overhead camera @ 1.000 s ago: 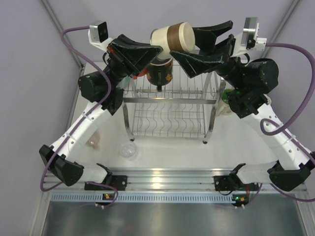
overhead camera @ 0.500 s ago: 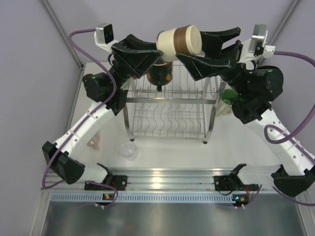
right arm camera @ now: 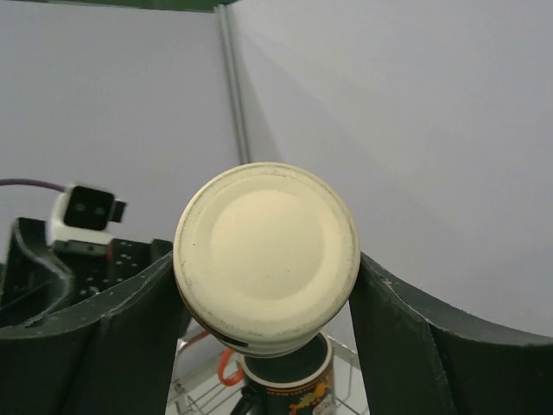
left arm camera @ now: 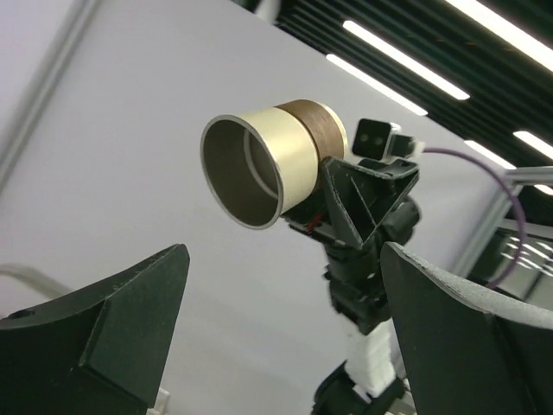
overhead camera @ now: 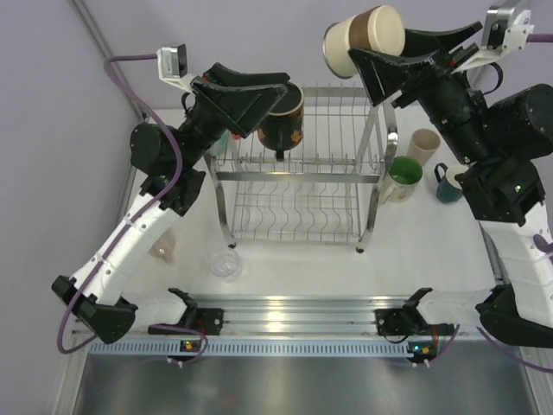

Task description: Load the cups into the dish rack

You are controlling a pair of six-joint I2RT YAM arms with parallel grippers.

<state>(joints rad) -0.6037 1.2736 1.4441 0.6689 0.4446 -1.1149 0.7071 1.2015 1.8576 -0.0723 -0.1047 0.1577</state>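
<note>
My right gripper (overhead camera: 377, 50) is clamped on the paper cup (overhead camera: 361, 33), high above the dish rack (overhead camera: 298, 177). My left gripper (overhead camera: 275, 93) is spread and holds nothing. The black mug (overhead camera: 283, 125) and orange mug are racked. The green mug (overhead camera: 402, 177), beige cup (overhead camera: 425, 145), teal mug (overhead camera: 449, 183), clear cup (overhead camera: 225, 264) and pink cup (overhead camera: 162, 251) wait on the table (overhead camera: 302, 270).

The table (overhead camera: 294, 270) bears dish rack (overhead camera: 298, 176), green mug (overhead camera: 400, 177), beige cup (overhead camera: 424, 145), teal mug (overhead camera: 449, 183), clear cup (overhead camera: 225, 264).
</note>
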